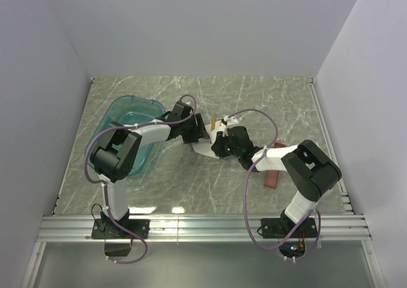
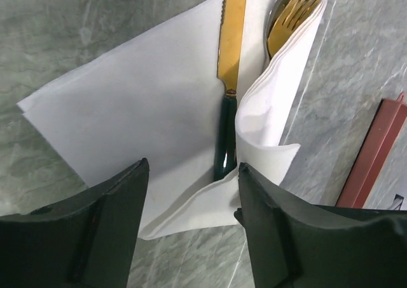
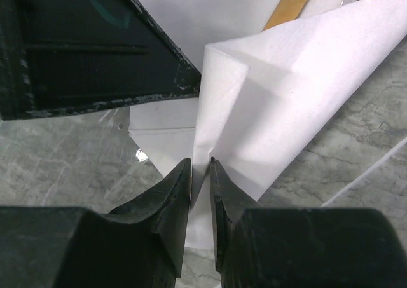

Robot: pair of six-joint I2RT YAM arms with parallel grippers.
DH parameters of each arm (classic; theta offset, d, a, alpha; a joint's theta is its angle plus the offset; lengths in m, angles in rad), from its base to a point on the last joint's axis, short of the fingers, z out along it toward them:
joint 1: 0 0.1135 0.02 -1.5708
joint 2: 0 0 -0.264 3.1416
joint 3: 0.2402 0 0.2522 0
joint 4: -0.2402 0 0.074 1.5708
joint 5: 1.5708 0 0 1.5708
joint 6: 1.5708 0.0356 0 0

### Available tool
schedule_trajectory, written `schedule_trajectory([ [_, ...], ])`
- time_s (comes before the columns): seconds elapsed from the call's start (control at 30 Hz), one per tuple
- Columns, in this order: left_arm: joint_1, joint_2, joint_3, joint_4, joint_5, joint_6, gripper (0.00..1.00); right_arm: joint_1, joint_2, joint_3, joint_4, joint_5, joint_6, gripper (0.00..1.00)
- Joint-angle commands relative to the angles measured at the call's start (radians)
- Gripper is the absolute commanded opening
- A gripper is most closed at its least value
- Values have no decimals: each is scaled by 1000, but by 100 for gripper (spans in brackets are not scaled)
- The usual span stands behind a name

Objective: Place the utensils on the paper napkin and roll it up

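The paper napkin (image 2: 127,116) lies on the counter (image 2: 63,21) between the two arms, with the utensils (image 2: 232,40) resting on it, a gold blade and dark handle showing. The right claw (image 3: 201,167) is clamped on a raised fold of the napkin. The left claw (image 2: 191,173) hangs over its near corner, fingers apart

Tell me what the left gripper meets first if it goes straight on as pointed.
Likely the paper napkin and the knife lying on it, its dark handle framed by the open left gripper. Depth is hard to judge.
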Motion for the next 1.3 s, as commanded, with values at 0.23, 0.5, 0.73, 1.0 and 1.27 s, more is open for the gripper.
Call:
schedule_trajectory([
  [0.23, 26, -93, 44, -4, -6, 4, 70, 12, -12, 18, 40, -10, -18, 29],
  [0.5, 25, -85, 44, -1, 23, -2, 72, 15, -17, 17, 46, -19, -21, 34],
  [0.73, 17, -62, 46, -14, 35, 10, 74, 22, 0, 23, 62, -35, -20, 35],
  [1.0, 17, -42, 52, 3, 60, 13, 76, 34, 9, 17, 82, -39, -20, 36],
  [1.27, 7, -16, 29, -4, 17, 19, 71, 32, 26, 26, 73, -36, -17, 35],
])
